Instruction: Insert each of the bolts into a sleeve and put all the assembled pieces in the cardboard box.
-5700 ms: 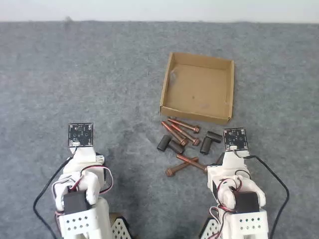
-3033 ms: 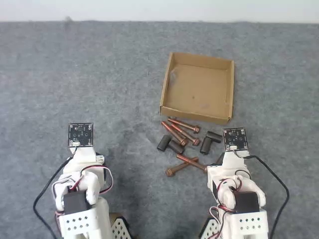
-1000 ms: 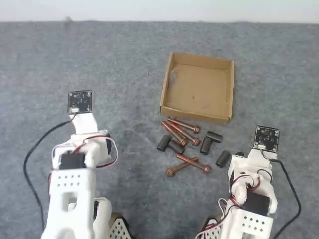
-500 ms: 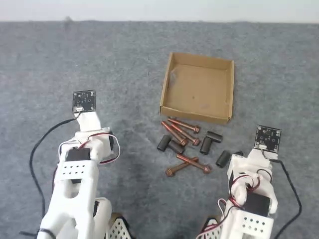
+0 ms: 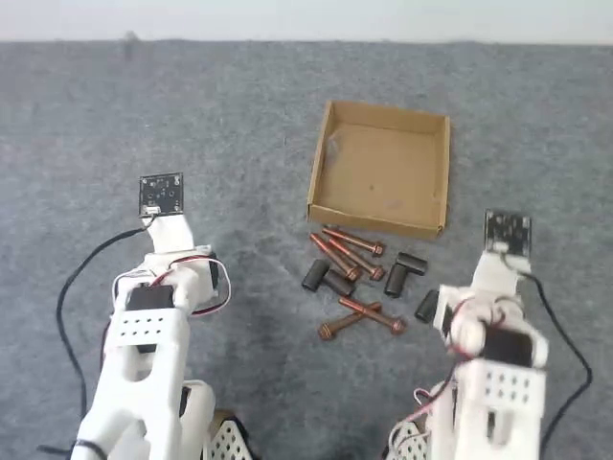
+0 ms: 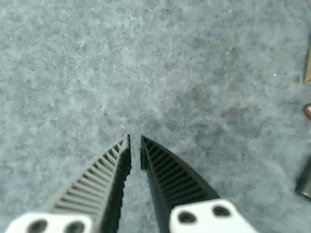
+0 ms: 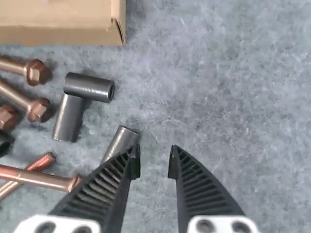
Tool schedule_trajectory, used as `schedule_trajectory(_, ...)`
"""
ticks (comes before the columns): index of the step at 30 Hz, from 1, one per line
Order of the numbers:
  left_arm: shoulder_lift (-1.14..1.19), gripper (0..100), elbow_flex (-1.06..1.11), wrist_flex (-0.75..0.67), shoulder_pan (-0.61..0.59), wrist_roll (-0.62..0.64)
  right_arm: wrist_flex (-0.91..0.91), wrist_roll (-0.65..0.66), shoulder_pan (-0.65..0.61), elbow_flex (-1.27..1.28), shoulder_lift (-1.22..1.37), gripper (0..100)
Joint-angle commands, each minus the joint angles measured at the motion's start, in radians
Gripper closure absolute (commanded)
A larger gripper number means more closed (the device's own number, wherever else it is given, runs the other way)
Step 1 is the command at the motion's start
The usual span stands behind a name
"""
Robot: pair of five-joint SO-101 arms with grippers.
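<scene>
Right arm [image 5: 493, 326] advanced, sleeve [image 7: 120, 142] beside its jaws

Robot lab bench setup.
Grey carpet mat [image 5: 239, 144] as worktop, two white arms [image 5: 144, 335] with loose cables [image 5: 72, 287], plain pale wall [image 5: 287, 19] behind.

A grey carpet [image 5: 239, 144] covers the table from edge to edge. Its pile is short and mottled, with lighter and darker flecks all through it, and up close it looks fuzzy and a little uneven. At the far side it meets a pale, plain wall [image 5: 306, 19] in a straight line. A small dark mark [image 5: 129, 39] sits on that line, towards the left of the high view.
</scene>
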Motion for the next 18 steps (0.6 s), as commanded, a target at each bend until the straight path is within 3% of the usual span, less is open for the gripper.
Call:
schedule_trajectory(1,-0.003,96,-0.008,-0.025,0.006,0.011,-0.005,-0.018,-0.01,-0.186,0.232,90.3)
schedule_trajectory(8,-0.002,96,-0.01,-0.025,0.006,0.011,0.01,-0.114,-0.125,-0.31,0.533,90.3)
schedule_trajectory(14,-0.002,96,-0.01,-0.025,0.006,0.011,0.01,-0.114,-0.203,-0.325,0.575,90.2)
schedule_trajectory(18,-0.002,89,-0.01,-0.025,0.006,0.014,-0.024,-0.114,-0.231,-0.307,0.578,89.1)
